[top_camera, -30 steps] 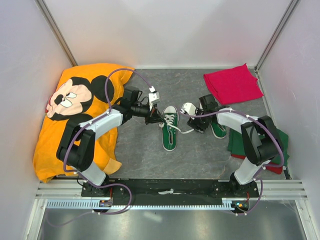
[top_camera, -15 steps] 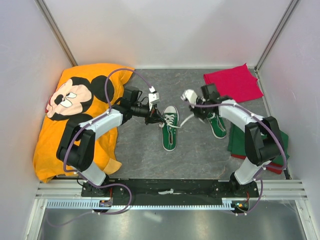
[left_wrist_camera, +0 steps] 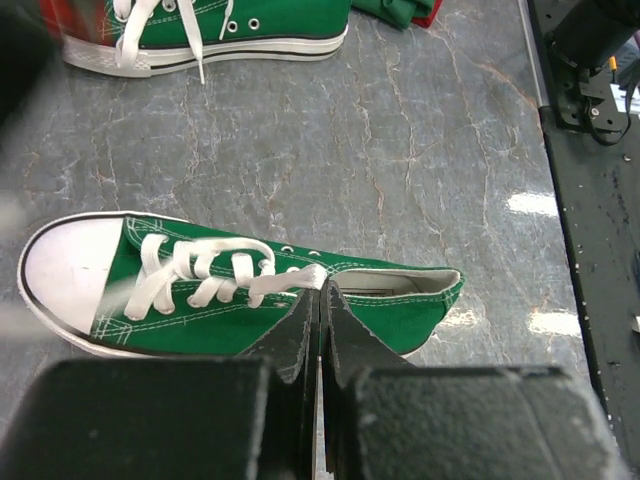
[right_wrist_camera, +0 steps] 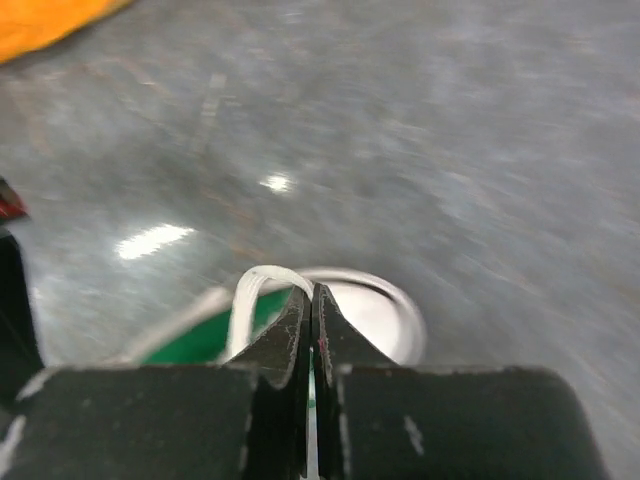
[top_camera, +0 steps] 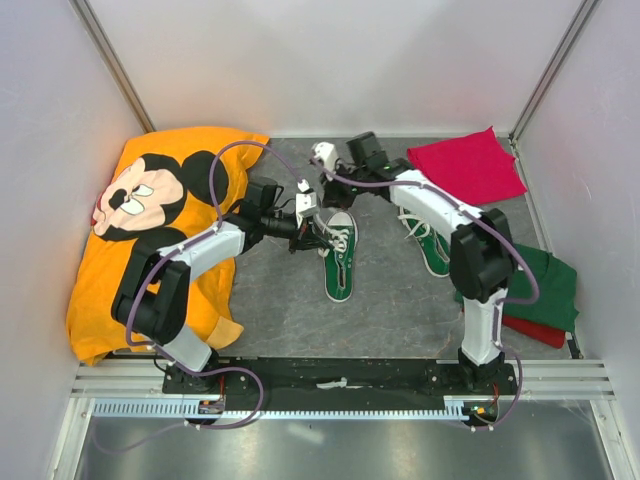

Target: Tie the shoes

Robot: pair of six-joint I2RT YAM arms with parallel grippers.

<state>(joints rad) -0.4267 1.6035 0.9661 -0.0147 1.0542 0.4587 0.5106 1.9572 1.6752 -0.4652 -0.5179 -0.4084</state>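
Too small to be resolved from above, both grips are shown by the wrist views: the left fingers (left_wrist_camera: 295, 335) are closed on the lace (left_wrist_camera: 215, 262) of one shoe (left_wrist_camera: 400, 320), and the right fingers (right_wrist_camera: 288, 335) are pinched on a lace loop (right_wrist_camera: 265, 275).

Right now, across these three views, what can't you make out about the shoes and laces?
- Right wrist: motion blur smears the shoe beneath the right gripper; lacing unreadable.
- Left wrist: top edge cuts off the other shoe.
- Top external: right arm covers part of that shoe; lace at the left gripper too small.
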